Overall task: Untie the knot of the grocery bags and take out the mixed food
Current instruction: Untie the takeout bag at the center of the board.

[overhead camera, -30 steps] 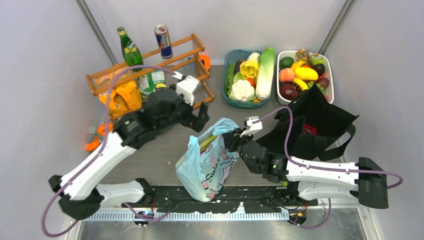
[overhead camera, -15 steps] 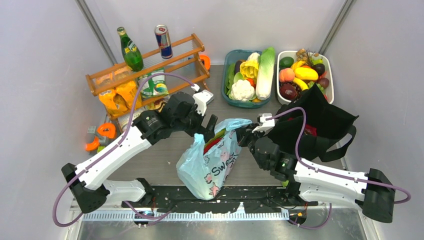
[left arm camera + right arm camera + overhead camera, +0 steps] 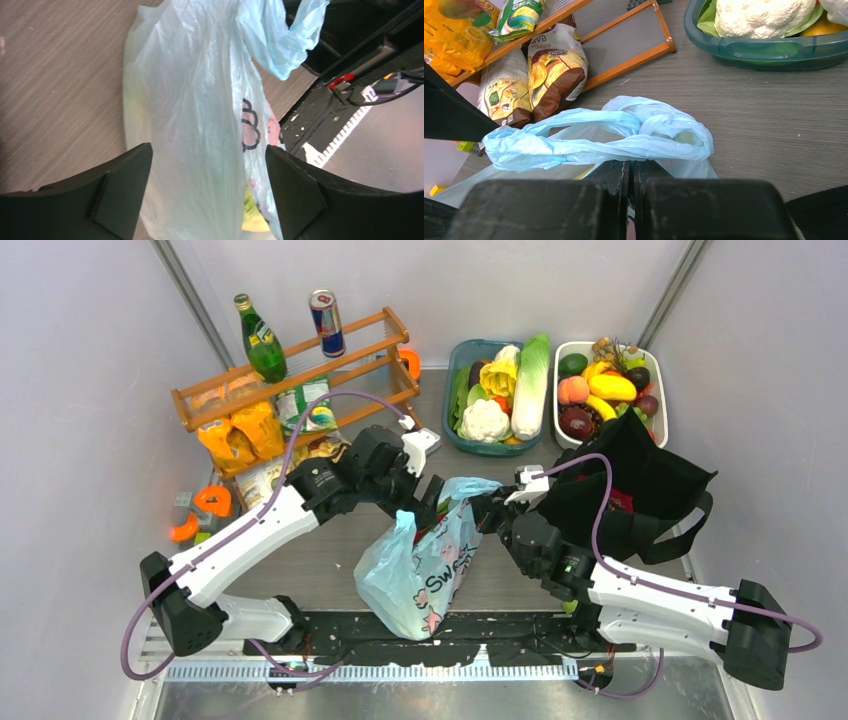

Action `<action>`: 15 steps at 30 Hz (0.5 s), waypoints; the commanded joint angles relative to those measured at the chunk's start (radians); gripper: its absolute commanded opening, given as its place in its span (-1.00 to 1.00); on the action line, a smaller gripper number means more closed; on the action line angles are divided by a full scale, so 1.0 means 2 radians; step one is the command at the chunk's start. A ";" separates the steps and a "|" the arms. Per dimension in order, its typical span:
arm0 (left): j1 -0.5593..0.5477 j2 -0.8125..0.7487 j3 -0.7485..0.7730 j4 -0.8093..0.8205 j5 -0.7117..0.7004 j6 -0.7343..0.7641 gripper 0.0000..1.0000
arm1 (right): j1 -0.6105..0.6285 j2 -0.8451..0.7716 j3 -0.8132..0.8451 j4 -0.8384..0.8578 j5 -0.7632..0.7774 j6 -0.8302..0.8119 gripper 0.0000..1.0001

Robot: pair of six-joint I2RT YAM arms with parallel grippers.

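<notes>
The light-blue "Sweet" bag (image 3: 420,565) stands at the table's near middle. Its handles (image 3: 599,135) lie bunched and crossed, and I cannot tell whether a knot holds them. Something red and green (image 3: 432,523) shows in its mouth, and a yellow-green item (image 3: 252,217) shows through the plastic. My left gripper (image 3: 420,502) is open, its fingers (image 3: 120,185) on either side of the bag's upper part (image 3: 200,125). My right gripper (image 3: 487,510) is shut on the bag's plastic just below the handles (image 3: 631,170). The black tote (image 3: 640,480) lies to the right, behind my right arm.
A wooden rack (image 3: 300,370) at the back left holds a green bottle, a can and crisp packs (image 3: 556,70). A teal tub of vegetables (image 3: 497,390) and a white tub of fruit (image 3: 610,390) stand at the back. Orange parts (image 3: 200,510) lie at the left.
My left arm has swung right and down, from just above the bag to its top. My right gripper has shifted slightly right with the bag's plastic, and the bag's mouth has spread.
</notes>
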 commanded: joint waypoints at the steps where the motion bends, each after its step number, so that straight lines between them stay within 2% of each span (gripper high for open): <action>1: 0.001 0.011 -0.004 0.031 0.041 -0.016 0.58 | -0.004 0.000 -0.001 0.018 0.000 0.012 -0.90; 6: -0.004 0.017 -0.011 0.025 0.000 -0.015 -0.04 | -0.006 -0.005 0.000 0.019 -0.002 0.011 -0.90; 9: -0.007 0.015 -0.012 0.020 -0.032 -0.010 -0.29 | -0.008 -0.006 0.000 0.019 -0.003 0.008 -0.90; 13: -0.007 0.010 -0.017 0.019 -0.065 -0.011 -0.93 | -0.020 -0.010 0.006 0.019 -0.032 0.009 -0.90; 15: -0.007 0.000 -0.021 0.024 -0.095 -0.011 -1.00 | -0.036 -0.013 0.016 0.019 -0.063 0.004 -0.90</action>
